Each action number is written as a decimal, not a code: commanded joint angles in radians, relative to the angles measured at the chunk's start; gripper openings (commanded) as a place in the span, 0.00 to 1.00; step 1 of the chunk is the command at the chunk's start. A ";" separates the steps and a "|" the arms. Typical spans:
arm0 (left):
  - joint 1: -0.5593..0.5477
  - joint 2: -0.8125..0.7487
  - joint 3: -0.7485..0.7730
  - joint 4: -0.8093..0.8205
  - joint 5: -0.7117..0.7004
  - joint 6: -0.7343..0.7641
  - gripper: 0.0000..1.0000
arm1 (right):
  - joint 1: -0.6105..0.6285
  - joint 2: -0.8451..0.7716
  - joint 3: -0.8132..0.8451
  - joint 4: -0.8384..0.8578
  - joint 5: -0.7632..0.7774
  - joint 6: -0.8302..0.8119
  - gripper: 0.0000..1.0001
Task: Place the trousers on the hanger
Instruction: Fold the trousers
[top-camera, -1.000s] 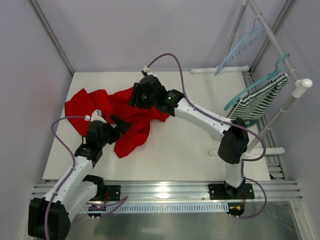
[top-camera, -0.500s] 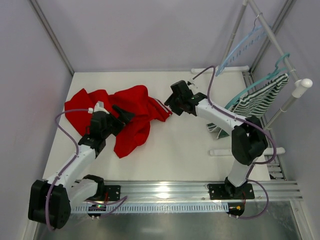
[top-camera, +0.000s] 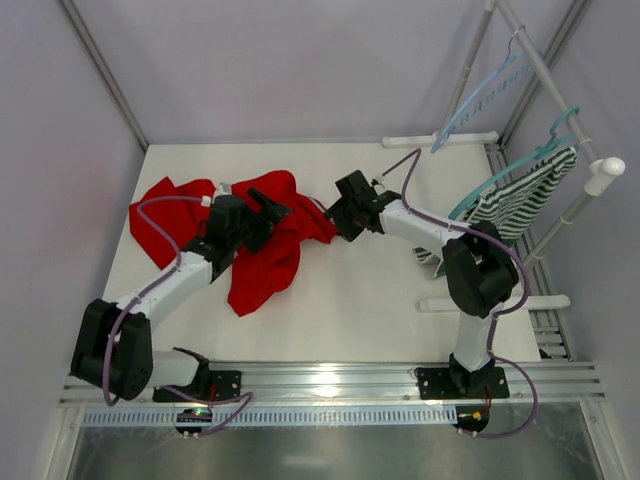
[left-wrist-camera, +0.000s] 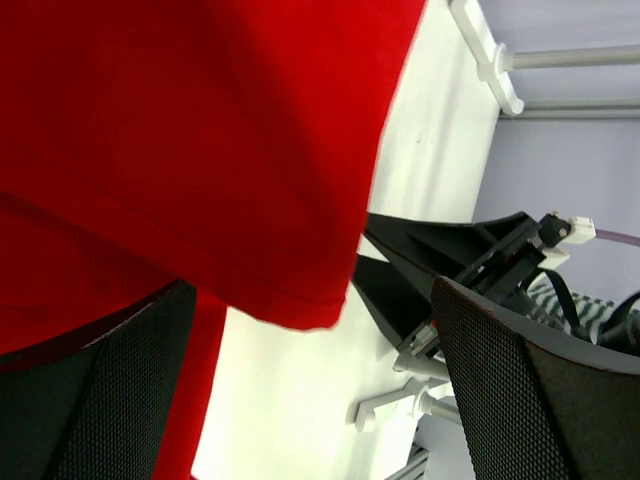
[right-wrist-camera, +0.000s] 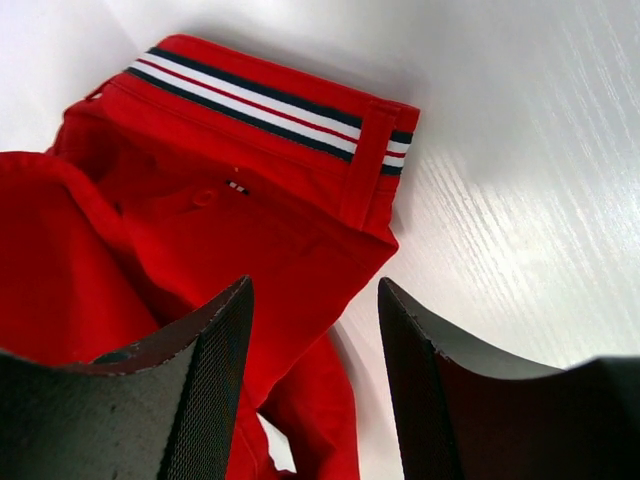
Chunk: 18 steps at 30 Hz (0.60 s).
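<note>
Trousers (top-camera: 262, 240) lie bunched on the table (top-camera: 370, 290), too crumpled for us to tell the legs apart. Our left gripper (top-camera: 268, 212) stands spread over the cloth, partly hiding it. Our right gripper (right-wrist-camera: 315, 285) hangs spread near the striped waistband (right-wrist-camera: 270, 105), pinching nothing.

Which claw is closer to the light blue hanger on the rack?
Right. The right gripper is at the trousers' edge, mid-table; the left gripper is farther from the hanger, over the trousers.
</note>
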 joint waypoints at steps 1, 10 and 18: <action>-0.001 0.069 0.065 0.007 -0.015 -0.026 1.00 | -0.013 0.018 -0.001 0.034 -0.021 0.013 0.56; 0.005 0.154 0.143 0.019 0.005 0.010 0.64 | -0.015 0.043 -0.032 0.090 -0.062 -0.016 0.58; 0.057 0.041 0.166 -0.189 -0.164 0.122 0.11 | -0.006 0.069 -0.052 0.122 -0.103 0.030 0.60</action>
